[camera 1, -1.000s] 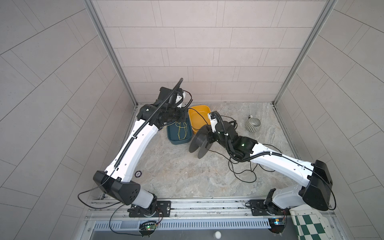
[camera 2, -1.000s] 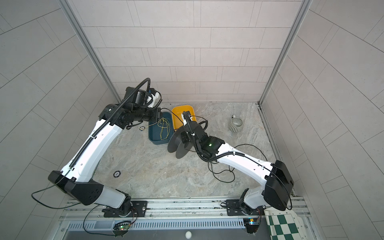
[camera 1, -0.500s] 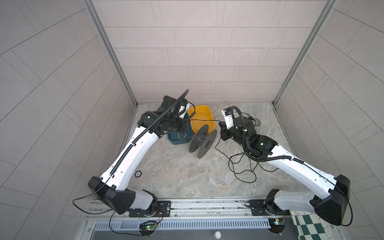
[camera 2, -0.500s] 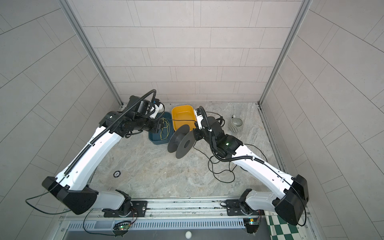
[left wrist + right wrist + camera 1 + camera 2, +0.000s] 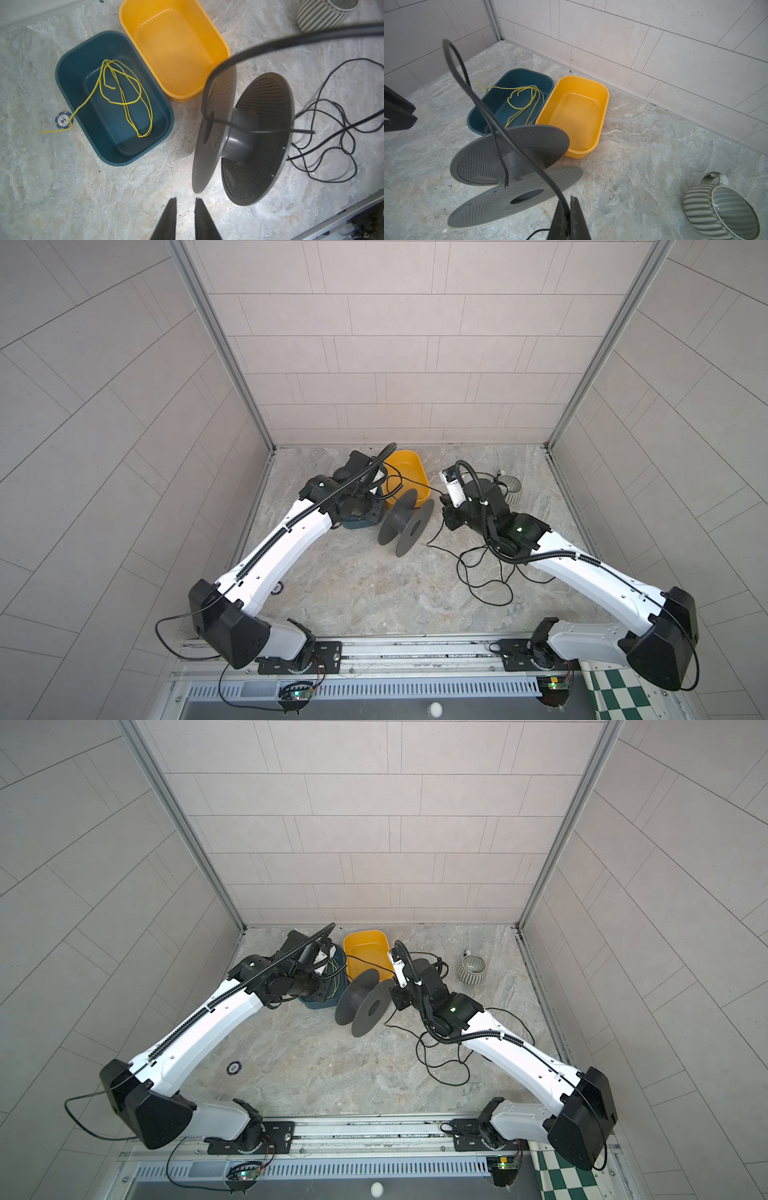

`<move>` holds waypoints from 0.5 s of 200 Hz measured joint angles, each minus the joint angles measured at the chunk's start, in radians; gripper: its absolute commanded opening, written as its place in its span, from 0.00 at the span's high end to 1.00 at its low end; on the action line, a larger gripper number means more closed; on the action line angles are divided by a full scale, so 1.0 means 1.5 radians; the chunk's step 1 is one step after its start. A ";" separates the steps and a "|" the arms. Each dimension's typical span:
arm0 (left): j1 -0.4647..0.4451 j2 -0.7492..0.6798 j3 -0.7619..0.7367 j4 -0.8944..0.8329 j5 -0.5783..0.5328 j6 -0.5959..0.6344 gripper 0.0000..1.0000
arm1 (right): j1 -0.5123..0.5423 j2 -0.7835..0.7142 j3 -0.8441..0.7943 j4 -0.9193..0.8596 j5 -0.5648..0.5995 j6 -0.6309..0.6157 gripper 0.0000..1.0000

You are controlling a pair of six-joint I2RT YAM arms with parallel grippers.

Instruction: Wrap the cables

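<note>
The left gripper (image 5: 185,200) has just parted its fingers slightly and holds nothing, apparently having dropped the cable (image 5: 311,38), whose free end now dangles in the air above the spool (image 5: 405,522). The right gripper (image 5: 568,201) stays clamped on the cable beside the spool. Most of it still sprawls on the floor (image 5: 374,593), so wrapping has barely begun.

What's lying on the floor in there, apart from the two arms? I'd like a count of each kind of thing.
tubs: 2, teal tub and yellow tub
spool: 1
mug: 1
black cable: 1
yellow cord: 1
round chips: 2, the second farther from the tubs
total: 8
</note>
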State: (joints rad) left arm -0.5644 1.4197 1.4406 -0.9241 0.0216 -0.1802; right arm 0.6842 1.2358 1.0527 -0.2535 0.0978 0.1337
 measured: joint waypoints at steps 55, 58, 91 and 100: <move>-0.001 0.014 -0.010 0.011 -0.016 -0.005 0.62 | 0.000 -0.005 -0.039 0.019 -0.018 -0.004 1.00; -0.001 0.013 -0.010 0.012 -0.018 -0.007 0.58 | 0.000 -0.007 -0.041 0.020 -0.022 -0.005 1.00; 0.001 -0.003 -0.011 0.016 -0.034 -0.003 0.26 | 0.000 -0.025 -0.048 0.044 -0.067 -0.029 1.00; 0.003 -0.011 -0.011 0.015 -0.032 0.004 0.25 | 0.000 -0.027 -0.045 0.048 -0.082 -0.038 1.00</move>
State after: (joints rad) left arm -0.5606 1.4029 1.4246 -0.9020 -0.0257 -0.1749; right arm 0.6838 1.1957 0.9848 -0.1822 -0.0246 0.0772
